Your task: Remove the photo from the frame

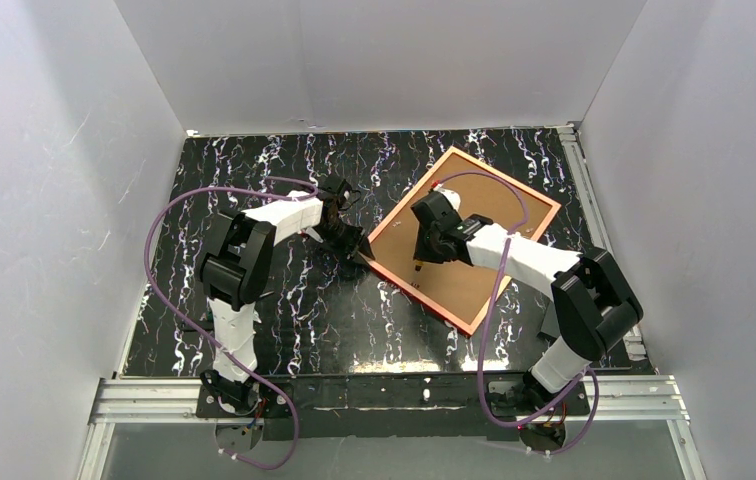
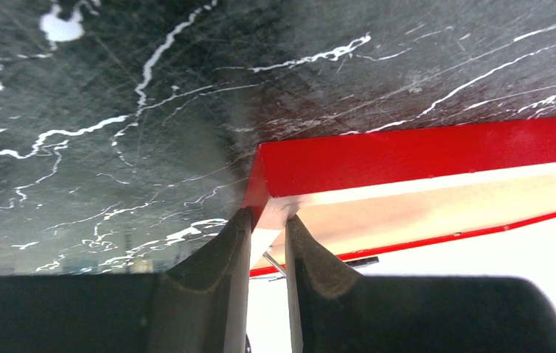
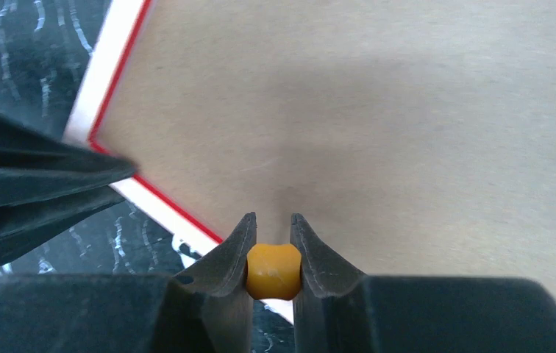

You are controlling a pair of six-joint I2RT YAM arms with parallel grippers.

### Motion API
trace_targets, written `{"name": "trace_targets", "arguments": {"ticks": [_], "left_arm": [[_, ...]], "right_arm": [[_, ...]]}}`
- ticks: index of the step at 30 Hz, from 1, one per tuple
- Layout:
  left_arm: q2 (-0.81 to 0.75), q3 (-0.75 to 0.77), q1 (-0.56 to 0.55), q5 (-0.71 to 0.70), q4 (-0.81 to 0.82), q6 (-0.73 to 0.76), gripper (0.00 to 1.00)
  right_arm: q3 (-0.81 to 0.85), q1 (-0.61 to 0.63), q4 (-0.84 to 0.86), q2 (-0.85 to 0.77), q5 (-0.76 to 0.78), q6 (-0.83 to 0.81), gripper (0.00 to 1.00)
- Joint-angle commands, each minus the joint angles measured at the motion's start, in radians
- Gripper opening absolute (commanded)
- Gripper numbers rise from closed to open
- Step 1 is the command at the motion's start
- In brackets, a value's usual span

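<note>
Nearest the right wrist camera, the right tool [image 3: 272, 223] has its two dark fingers [image 3: 229, 254] clamped on a small orange knob [image 3: 273, 271], which sits just above the plain brown backing board [image 3: 378, 125]; the board fills most of that view and is edged by the pale, red-lined rim of the frame [image 1: 507, 178]; the frame lies back-up on the black, white-veined tabletop [image 1: 284, 300], right of centre and turned so that its corners point like a diamond, one corner towards the far right of the tabletop and one towards the left arm; the left tool [image 2: 266, 224] is at that left corner, its fingers nearly together and pinching the corner's thin edge between them, with the bright red side of the frame running off to the right in the left wrist view; from above, the right tool is over the near-left part of the board, well inside the rim, while the left tool meets the frame from the tabletop side; the photo cannot be seen in any view, since only the board's brown back shows within the frame; purple cables [image 1: 154, 270] loop along both arms.
</note>
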Motion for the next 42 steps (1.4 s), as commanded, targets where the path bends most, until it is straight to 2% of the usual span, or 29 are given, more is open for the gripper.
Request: {"name": "trace_targets", "arguments": {"ticks": [1,5,8,12,16,20,30,42], "left_arm": [[0.006,0.028,0.028,-0.129,-0.243,0.017,0.0],[0.022,0.068,0.028,-0.148,-0.298,0.045,0.0],[0.033,0.071,0.03,-0.144,-0.297,0.041,0.0],[0.043,0.08,0.03,-0.116,-0.276,0.053,0.0],[0.046,0.093,0.03,-0.081,-0.266,0.081,0.0],[0.052,0.119,0.03,-0.056,-0.266,0.113,0.0],[0.107,0.185,0.01,-0.025,-0.241,0.135,0.0],[0.147,0.213,-0.025,0.003,-0.22,0.093,0.01]], "right_arm": [[-0.039,0.01,-0.185,0.007,0.212,-0.05,0.01],[-0.041,0.025,-0.239,0.008,0.266,-0.02,0.01],[-0.065,0.029,-0.223,0.002,0.247,-0.02,0.01],[-0.136,0.027,-0.067,-0.123,0.084,-0.107,0.01],[-0.118,0.005,-0.055,-0.246,-0.011,-0.145,0.01],[-0.099,-0.086,-0.069,-0.314,-0.14,-0.14,0.01],[-0.022,-0.298,-0.264,-0.396,-0.271,-0.263,0.01],[0.06,-0.32,-0.493,-0.498,-0.33,-0.29,0.01]]}}
